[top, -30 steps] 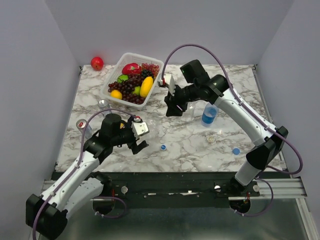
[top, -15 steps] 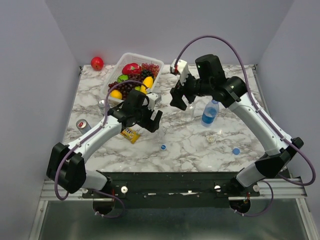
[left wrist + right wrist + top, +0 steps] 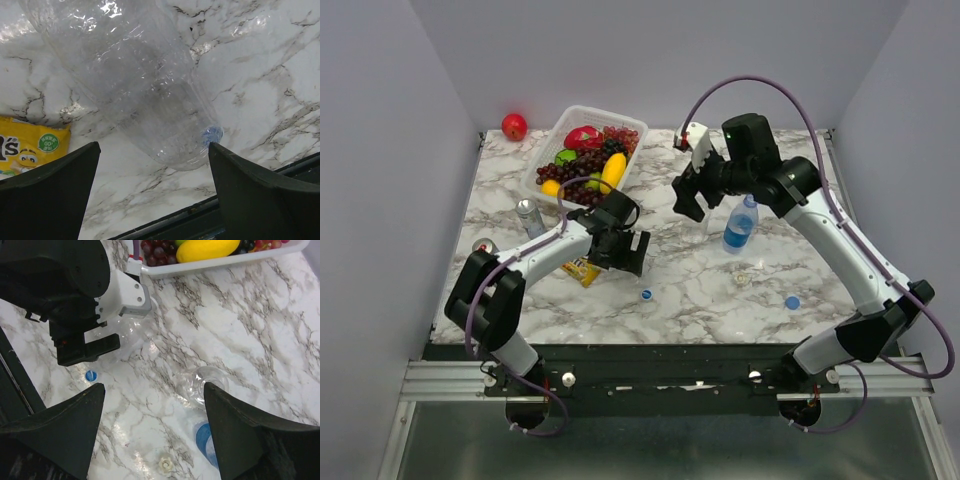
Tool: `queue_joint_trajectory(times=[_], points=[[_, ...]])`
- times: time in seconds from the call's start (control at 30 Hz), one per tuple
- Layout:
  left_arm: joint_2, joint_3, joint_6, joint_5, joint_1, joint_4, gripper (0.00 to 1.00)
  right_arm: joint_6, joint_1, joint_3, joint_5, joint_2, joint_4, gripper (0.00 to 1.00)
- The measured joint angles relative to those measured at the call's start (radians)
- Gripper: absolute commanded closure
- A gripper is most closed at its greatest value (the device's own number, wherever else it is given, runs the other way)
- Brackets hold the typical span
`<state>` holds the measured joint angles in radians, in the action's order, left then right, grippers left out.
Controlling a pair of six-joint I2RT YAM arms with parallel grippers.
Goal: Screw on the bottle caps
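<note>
Fingers apart, the left gripper (image 3: 155, 197) is straddling a colourless bottle (image 3: 140, 95), likely to steady it, while the right gripper (image 3: 152, 435), fingers also spread, is hovering above a second bottle (image 3: 205, 384), leaving the blue-and-white cap (image 3: 647, 295) loose on the marble table (image 3: 685, 290).

Place: a robot lab test cell, not a home or a shop.
Enclosure: plain grey walls (image 3: 650, 50) close in the back and both sides, beyond the left gripper (image 3: 154, 150) and the right gripper (image 3: 154, 386).
Bench: a marble-patterned table (image 3: 710, 290) lies under both grippers, with an aluminium rail (image 3: 435, 378) along its near edge.
Wiring: a purple cable (image 3: 760, 82) loops in the open above the right gripper.
Props: a basket (image 3: 536, 172) of fruit sits beyond the left gripper, and a yellow sweets packet (image 3: 25, 147) just to its left.
</note>
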<state>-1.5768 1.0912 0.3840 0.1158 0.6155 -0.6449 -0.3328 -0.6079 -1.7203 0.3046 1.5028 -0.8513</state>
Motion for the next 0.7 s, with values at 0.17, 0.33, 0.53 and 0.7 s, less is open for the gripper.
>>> queue_joint_trajectory(times=[0.17,0.33,0.53,0.7], points=[[-0.079,0.034,0.058,0.015,0.0,-0.007,0.01,-0.001,0.022,0.048,0.018,-0.034,-0.001,0.12],[-0.155,0.094,0.074,0.03,0.0,0.003,0.01,-0.008,0.029,0.098,0.046,-0.084,-0.002,0.12],[-0.238,0.128,0.077,0.035,-0.006,0.011,0.01,-0.014,0.044,0.127,0.072,-0.112,-0.003,0.13],[-0.292,0.176,0.059,0.043,-0.029,0.018,0.01,-0.017,0.052,0.132,0.079,-0.112,-0.003,0.13]])
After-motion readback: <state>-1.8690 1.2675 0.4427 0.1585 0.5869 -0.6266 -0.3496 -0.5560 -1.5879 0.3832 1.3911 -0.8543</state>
